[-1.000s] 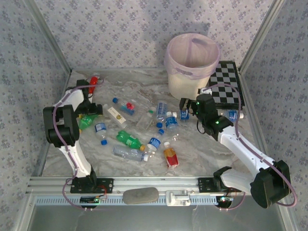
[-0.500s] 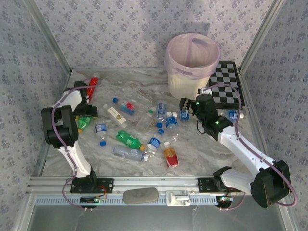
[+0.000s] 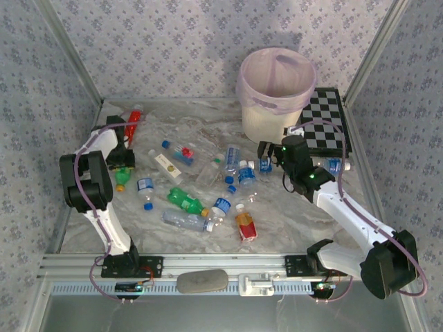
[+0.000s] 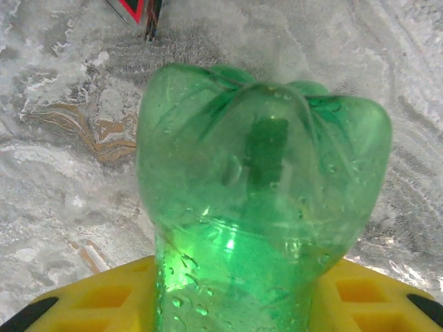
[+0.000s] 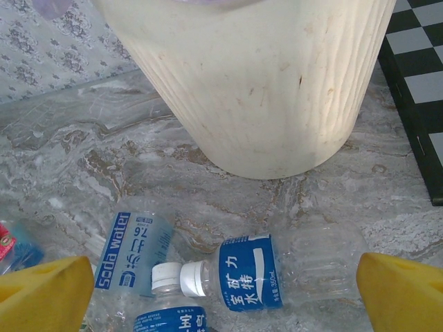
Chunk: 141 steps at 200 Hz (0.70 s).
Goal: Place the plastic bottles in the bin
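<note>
My left gripper (image 3: 124,160) (image 4: 239,294) is shut on a green plastic bottle (image 3: 122,173) (image 4: 259,187) at the table's left side, its yellow fingers (image 4: 97,299) pressing both flanks. My right gripper (image 3: 265,156) (image 5: 221,294) hangs open just in front of the bin (image 3: 277,90) (image 5: 263,83), a cream wastebasket with a pinkish bag. Between its yellow fingers (image 5: 41,294) lies a clear bottle with a blue label (image 5: 252,272) on the table, untouched. Several more bottles are scattered mid-table, among them a second green one (image 3: 185,200) and an orange-filled one (image 3: 246,225).
A long red tube (image 3: 131,124) lies just beyond the left gripper. The black-and-white checkerboard (image 3: 325,128) (image 5: 415,69) lies right of the bin. A soda-water bottle (image 5: 131,252) and a white-capped one (image 5: 163,308) crowd the right gripper's left finger.
The left gripper has drawn slightly leftward and closed on the green bottle. The right arm has stayed put.
</note>
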Available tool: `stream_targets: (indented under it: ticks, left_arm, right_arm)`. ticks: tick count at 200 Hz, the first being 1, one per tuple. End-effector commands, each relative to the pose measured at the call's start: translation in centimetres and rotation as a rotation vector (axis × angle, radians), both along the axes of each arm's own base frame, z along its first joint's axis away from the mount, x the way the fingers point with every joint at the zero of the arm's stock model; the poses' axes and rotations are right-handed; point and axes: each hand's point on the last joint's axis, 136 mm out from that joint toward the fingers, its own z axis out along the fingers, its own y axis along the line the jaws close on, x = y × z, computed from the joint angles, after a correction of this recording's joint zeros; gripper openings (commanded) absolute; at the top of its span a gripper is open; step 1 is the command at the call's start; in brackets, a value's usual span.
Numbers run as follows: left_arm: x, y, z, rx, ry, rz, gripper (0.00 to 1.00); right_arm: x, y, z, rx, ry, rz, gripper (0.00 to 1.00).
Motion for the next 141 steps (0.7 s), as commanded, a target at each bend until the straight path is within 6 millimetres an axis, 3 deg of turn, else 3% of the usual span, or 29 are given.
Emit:
stream_targets:
  ticks: [1, 28, 51, 107, 141]
  left_arm:
    - [0.9, -0.4, 1.3, 0.012, -0.032, -0.023, 0.30]
    - [2.1, -1.9, 5.3, 0.016, -0.143, -0.047, 0.31]
    - [3.4, -5.2, 9.0, -0.075, -0.274, -0.067, 0.30]
    - [6.3, -18.7, 15.0, -0.399, -0.539, -0.176, 0.31]
    - [6.8, -26.9, 17.1, -0.613, -0.636, -0.227, 0.33]
  right_arm:
    - [0.2, 0.7, 1.8, 0.006, -0.041, 0.034, 0.99]
    - [0.3, 3.3, 2.6, 0.064, -0.071, 0.148, 0.99]
    - [0.3, 6.1, 3.0, 0.097, -0.100, 0.255, 0.99]
    - [-0.7, 14.2, 2.7, 0.092, -0.126, 0.493, 0.99]
    - [-0.6, 16.9, 1.5, 0.087, -0.142, 0.548, 0.99]
